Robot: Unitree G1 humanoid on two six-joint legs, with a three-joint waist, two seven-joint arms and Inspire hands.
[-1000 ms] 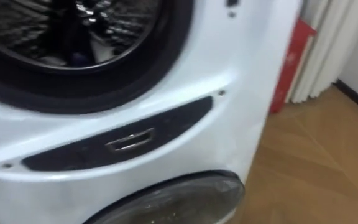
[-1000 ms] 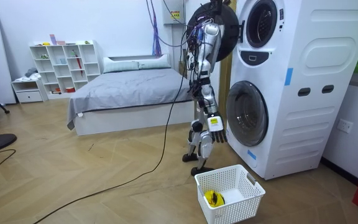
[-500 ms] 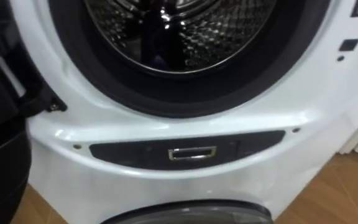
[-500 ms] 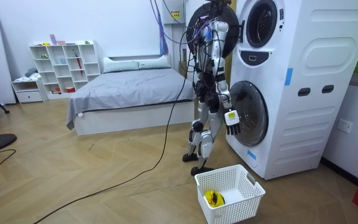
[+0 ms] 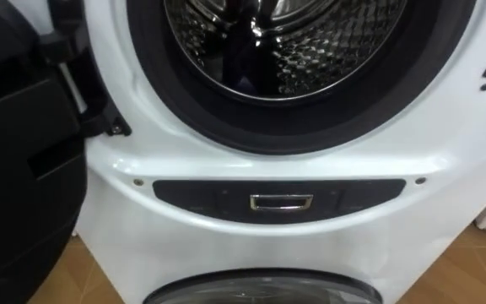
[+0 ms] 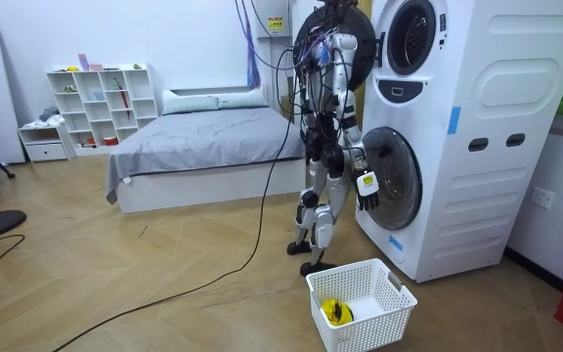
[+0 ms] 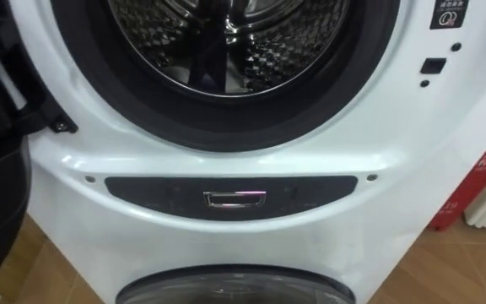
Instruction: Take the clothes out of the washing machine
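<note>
Drum [image 5: 336, 42] of upper washing machine [image 7: 327, 228] open, door [image 5: 15, 169] swung left. Dark shape [image 5: 241, 59] inside; cannot tell if clothing. Robot stands facing machine. Right hand [image 6: 365, 188] hangs low, fingers loose, empty. Yellow item [image 6: 336, 312] lies in white basket [image 6: 387, 293] beside robot.

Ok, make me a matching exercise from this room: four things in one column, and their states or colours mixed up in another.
Things:
1. upper door
2. lower door
3. basket
4. bed

States:
A. shut
B. grey cover
C. swung open
D. holds a yellow thing

Pairs: 1-C, 2-A, 3-D, 4-B.
</note>
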